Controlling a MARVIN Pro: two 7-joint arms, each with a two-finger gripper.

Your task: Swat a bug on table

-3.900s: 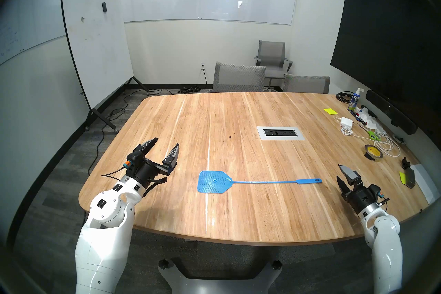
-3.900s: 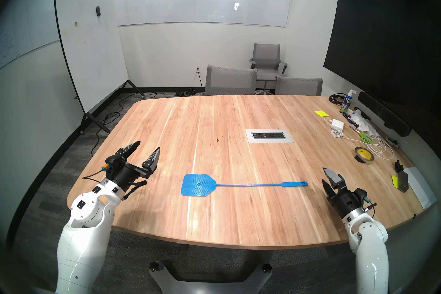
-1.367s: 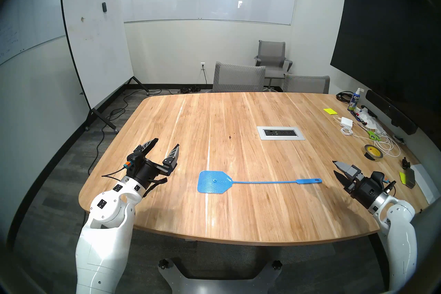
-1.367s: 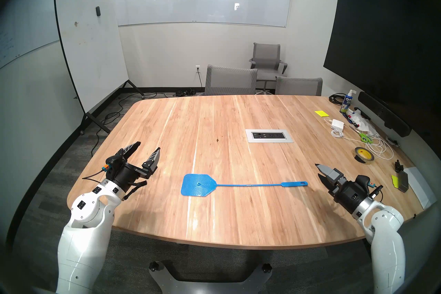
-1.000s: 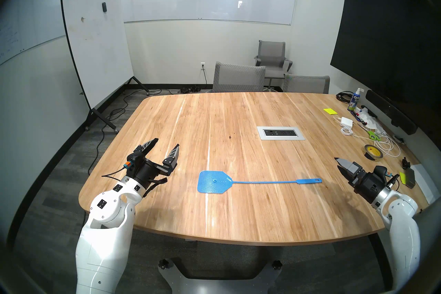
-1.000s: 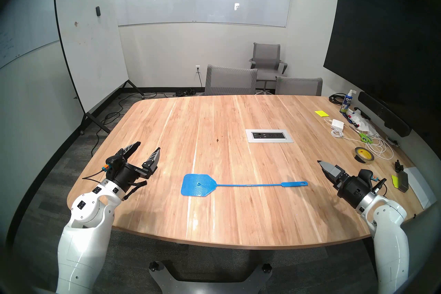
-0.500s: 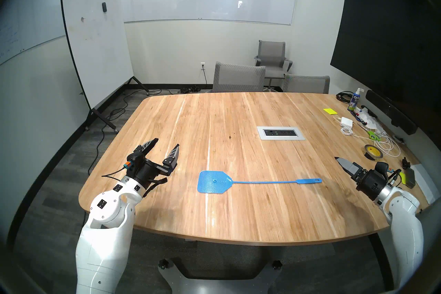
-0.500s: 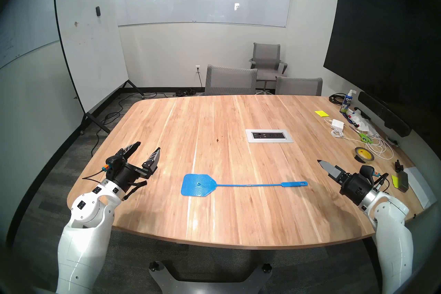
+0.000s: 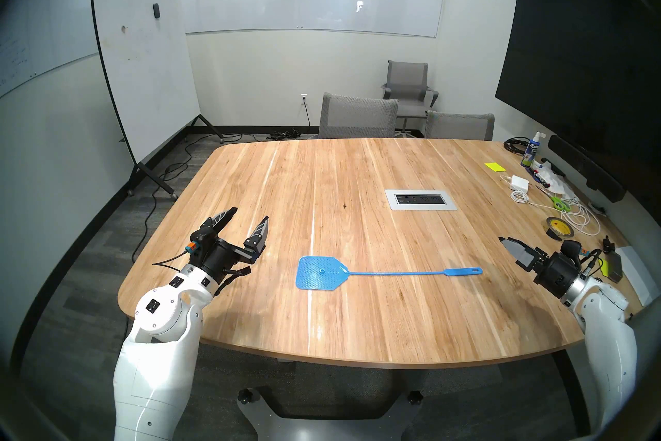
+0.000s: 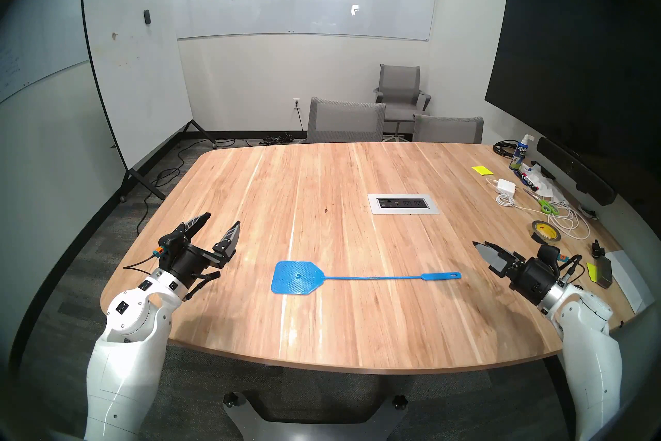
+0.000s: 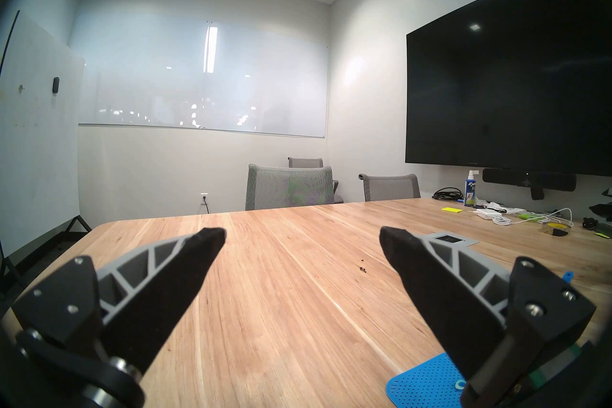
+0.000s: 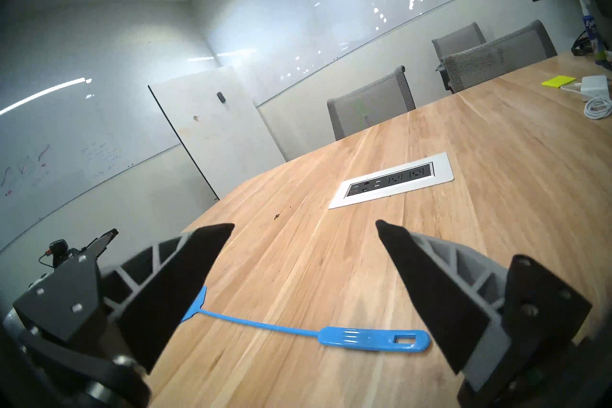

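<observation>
The bug (image 9: 344, 206) is a tiny dark speck on the wooden table (image 9: 357, 322), left of the outlet panel; it also shows in the wrist views (image 11: 363, 270) (image 12: 276, 216). A blue fly swatter (image 9: 318, 274) lies flat nearer to me, head to the left, handle end (image 12: 374, 337) to the right. My right gripper (image 9: 505, 240) hovers open just right of the handle end, pointing left, nothing between its fingers. My left gripper (image 9: 250, 213) stands open and empty over the table's left side, left of the swatter's head (image 11: 427, 381).
A silver outlet panel (image 9: 421, 199) is set into the table. Along the right edge lie a tape roll (image 9: 559, 228), green scissors (image 9: 558, 203), a white charger with cable (image 9: 519, 183), a spray bottle (image 9: 532, 152) and a black clip (image 9: 607, 243). Grey chairs (image 9: 357, 116) stand at the far edge.
My right arm has swung its elbow outward and turned the wrist, so the open gripper now points left at the swatter's handle. The left arm, swatter and bug have not moved.
</observation>
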